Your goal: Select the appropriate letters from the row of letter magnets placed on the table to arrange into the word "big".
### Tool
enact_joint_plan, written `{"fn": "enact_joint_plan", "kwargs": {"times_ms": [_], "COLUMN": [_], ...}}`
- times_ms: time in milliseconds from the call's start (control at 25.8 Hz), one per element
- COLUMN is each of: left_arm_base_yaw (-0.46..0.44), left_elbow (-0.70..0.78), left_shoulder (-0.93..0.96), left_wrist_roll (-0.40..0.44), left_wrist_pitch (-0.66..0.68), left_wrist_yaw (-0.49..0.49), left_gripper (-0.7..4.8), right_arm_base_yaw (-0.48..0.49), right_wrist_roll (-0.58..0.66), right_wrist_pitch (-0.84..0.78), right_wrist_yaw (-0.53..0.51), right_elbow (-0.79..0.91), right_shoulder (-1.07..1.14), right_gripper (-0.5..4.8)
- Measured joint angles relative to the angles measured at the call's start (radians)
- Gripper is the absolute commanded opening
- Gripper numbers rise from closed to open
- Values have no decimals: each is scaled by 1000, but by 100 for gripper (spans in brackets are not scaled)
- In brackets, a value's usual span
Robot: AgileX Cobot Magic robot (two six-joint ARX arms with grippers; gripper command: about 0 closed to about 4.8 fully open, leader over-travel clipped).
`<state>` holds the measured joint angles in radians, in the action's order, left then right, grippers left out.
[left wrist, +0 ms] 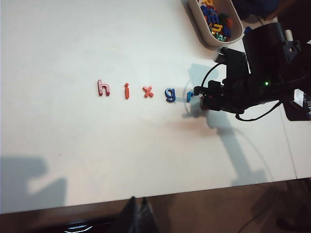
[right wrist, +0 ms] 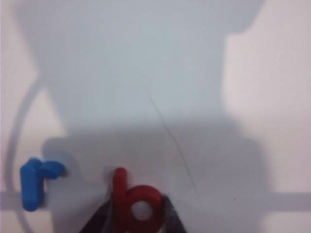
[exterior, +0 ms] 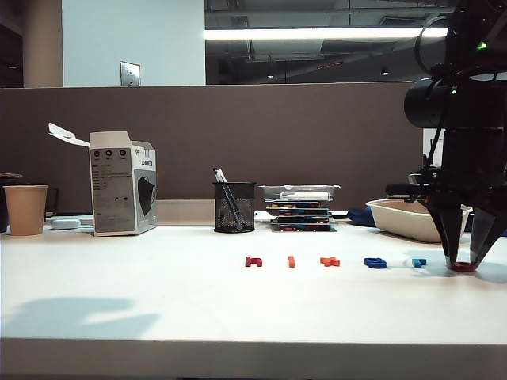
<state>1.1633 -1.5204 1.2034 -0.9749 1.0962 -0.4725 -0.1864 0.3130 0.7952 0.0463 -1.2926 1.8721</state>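
six letter magnets sit in a row on the white table [exterior: 158,309]. in the outside view you see, l to r, the dark red one [exterior: 253,261], orange "i" [exterior: 291,261], orange-red one [exterior: 329,260], dark blue "g" [exterior: 375,263], light blue one [exterior: 418,262] and the red "b" [exterior: 463,267]. your right gripper [exterior: 463,260] points down at the far right end, one finger each side of the "b", low on the table.

left wrist cam: you look down on h, i, x, g, r, w/ the right arm over the row's end. a white tray [left wrist: 206,36] of letters sits near. the left gripper is shut and empty.

right wrist cam: the dark fingers [right wrist: 172,218] press both sides of the "b" [right wrist: 138,206], closed on it. the "r" [right wrist: 34,182] lies just beside.
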Motion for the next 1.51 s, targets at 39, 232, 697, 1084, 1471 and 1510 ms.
{"fn": "enact_joint_plan", "kwargs": {"times_ms": [39, 232, 697, 1084, 1471, 1510], "left_arm_base_yaw": [0, 0, 0, 0, 0, 0], "left_elbow": [0, 0, 0, 0, 0, 0], "left_shoulder": [0, 0, 0, 0, 0, 0], "left_wrist_roll": [0, 0, 0, 0, 0, 0], "left_wrist_pitch": [0, 0, 0, 0, 0, 0], "left_wrist_yaw": [0, 0, 0, 0, 0, 0], "left_gripper": [-5, -5, -5, -5, -5, -5], "right_arm_base_yaw": [0, -1, -3, -125, -331, -342], "right_wrist_roll": [0, 0, 0, 62, 244, 253], "right_wrist_pitch": [0, 11, 77, 97, 24, 22], "right_wrist_yaw": [0, -2, -41, -50, -54, -55], "right_elbow": [0, 0, 6, 8, 9, 9], "right_shoulder": [0, -2, -65, -90, -90, -90], "right_gripper": [89, 89, 89, 89, 89, 89]}}
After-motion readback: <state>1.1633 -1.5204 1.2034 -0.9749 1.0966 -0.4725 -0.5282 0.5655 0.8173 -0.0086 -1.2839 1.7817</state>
